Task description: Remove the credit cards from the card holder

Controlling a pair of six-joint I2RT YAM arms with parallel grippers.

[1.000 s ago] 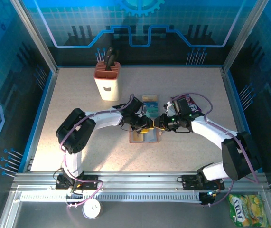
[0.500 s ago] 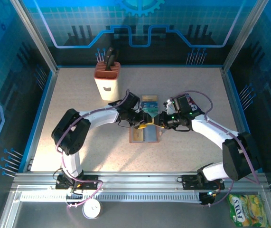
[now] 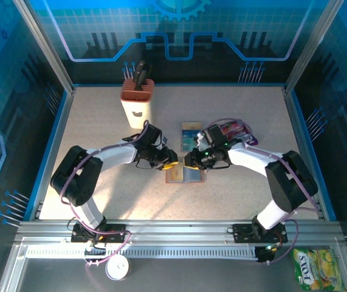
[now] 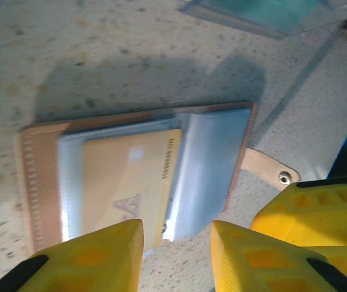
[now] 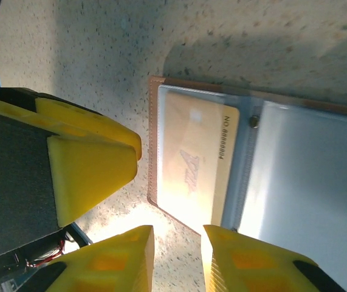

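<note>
The brown card holder [image 3: 185,176] lies open and flat on the table. A pale yellow-orange credit card [image 4: 124,176] sits tucked in its left pocket, and the other blue-grey pocket [image 4: 213,158] looks flat. My left gripper [image 3: 169,163] hovers at the holder's near-left corner, open, with the holder's edge showing between its fingers [image 4: 176,234]. My right gripper [image 3: 190,159] is just above the holder's far edge, open by a narrow gap [image 5: 178,237], beside the card [image 5: 191,152]. The two grippers are close together. A teal card with a yellow band [image 3: 191,134] lies behind the holder.
A purple snack packet [image 3: 234,129] lies right of the teal card, under the right arm. A knife block [image 3: 137,100] stands at the back left. The clear tray's edge [image 4: 264,12] is just beyond the holder. Blue walls enclose the table.
Both grippers have shifted left across the holder. The left one has drawn back toward its left edge and its jaws have narrowed a little. The holder has stayed in place.
</note>
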